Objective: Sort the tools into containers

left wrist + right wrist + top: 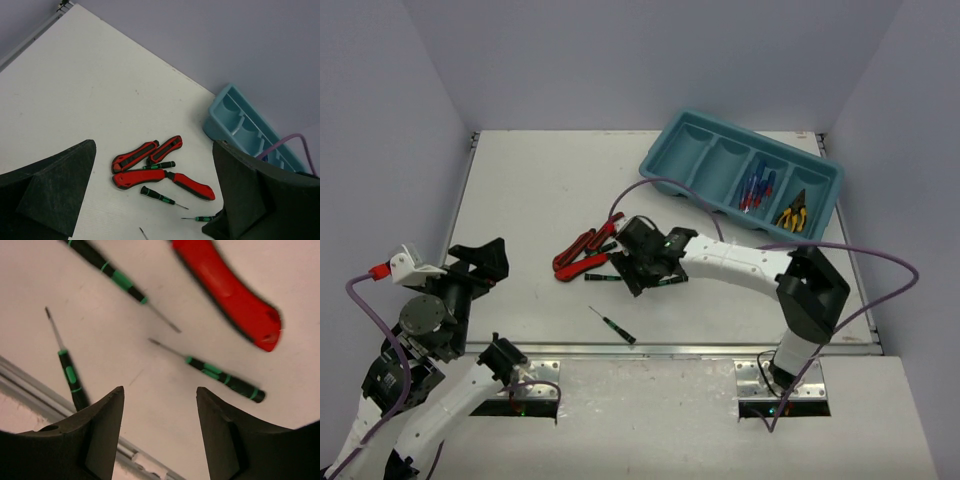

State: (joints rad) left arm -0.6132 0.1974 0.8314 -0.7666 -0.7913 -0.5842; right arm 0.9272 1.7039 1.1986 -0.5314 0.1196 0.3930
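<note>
Three black-and-green screwdrivers (220, 377) below spread right fingers (100, 430); red cutters (230, 290) beside; left fingers (50, 195) spread

Right claw (159, 395), fingers spread, over white surface (150, 355); three thin black-and-green screwdrivers (115, 277) (70, 375) (225, 381), lying apart; red plastic tool handle (230, 295).
</note>
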